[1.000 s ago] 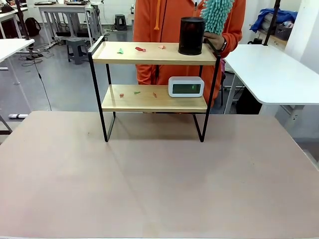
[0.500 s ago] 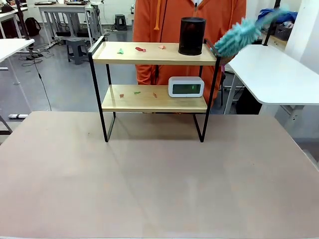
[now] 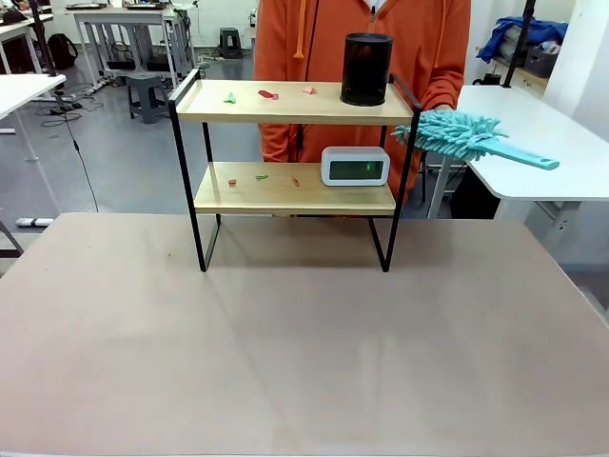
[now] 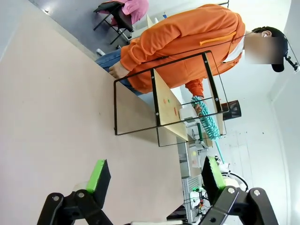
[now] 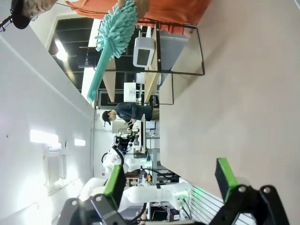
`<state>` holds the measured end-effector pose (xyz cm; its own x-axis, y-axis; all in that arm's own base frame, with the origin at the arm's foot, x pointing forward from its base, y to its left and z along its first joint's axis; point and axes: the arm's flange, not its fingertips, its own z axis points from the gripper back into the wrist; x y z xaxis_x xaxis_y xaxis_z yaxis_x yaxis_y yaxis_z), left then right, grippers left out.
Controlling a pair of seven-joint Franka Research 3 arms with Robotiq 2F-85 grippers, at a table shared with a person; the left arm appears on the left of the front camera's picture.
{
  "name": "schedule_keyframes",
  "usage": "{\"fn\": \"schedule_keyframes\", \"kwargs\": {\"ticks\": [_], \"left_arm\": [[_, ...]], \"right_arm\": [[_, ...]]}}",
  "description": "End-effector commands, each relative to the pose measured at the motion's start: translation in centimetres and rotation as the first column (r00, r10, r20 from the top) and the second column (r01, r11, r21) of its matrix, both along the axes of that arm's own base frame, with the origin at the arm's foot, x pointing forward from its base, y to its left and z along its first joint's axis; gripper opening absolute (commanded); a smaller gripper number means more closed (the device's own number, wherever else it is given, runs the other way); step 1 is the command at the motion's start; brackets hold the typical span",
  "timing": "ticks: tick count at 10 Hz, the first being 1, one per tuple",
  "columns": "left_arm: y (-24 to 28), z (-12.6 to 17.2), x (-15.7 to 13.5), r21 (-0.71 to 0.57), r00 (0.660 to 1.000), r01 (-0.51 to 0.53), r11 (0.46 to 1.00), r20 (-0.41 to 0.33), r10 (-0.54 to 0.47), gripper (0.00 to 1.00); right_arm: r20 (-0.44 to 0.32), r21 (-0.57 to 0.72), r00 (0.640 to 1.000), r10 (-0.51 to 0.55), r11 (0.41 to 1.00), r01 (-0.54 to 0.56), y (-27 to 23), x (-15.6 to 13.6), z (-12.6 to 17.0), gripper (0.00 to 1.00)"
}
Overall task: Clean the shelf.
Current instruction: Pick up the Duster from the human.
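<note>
Standing at far middle of table [image 3: 304, 352], shelf [image 3: 285, 198] bears black cylinder [image 3: 366, 69], white clock [image 3: 355, 166], scraps [image 3: 267, 94] on 2 boards; person [image 3: 319, 48] behind holds teal duster [image 3: 457, 135] beside right post. Left gripper [image 4: 154, 171], right gripper [image 5: 171, 173]: jaws wide, empty.

Small coloured scraps [image 3: 267, 93] on the shelf [image 3: 285, 112] boards are too tiny to identify
</note>
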<state>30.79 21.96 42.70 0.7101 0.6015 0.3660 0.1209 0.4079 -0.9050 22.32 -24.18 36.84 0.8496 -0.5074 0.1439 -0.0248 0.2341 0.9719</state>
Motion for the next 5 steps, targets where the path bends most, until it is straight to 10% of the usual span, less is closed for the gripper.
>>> {"fn": "schedule_keyframes", "kwargs": {"ticks": [1,3,5], "left_arm": [[-0.3,-0.2,0.2,0.005,0.999,-0.002,1.0,0.033,0.002,1.0],[-0.3,-0.2,0.2,0.005,0.999,-0.002,1.0,0.033,0.002,1.0],[-0.3,-0.2,0.2,0.005,0.999,-0.002,1.0,0.033,0.002,1.0]], "right_arm": [[0.025,-0.01,1.0,0.014,1.0,-0.014,0.0,-0.1,-0.1,1.0],[-0.002,-0.001,1.0,0.001,1.0,-0.001,0.0,0.0,0.0,1.0],[0.044,-0.052,0.999,-0.002,0.999,0.005,0.3,3.9,6.0,1.0]]}}
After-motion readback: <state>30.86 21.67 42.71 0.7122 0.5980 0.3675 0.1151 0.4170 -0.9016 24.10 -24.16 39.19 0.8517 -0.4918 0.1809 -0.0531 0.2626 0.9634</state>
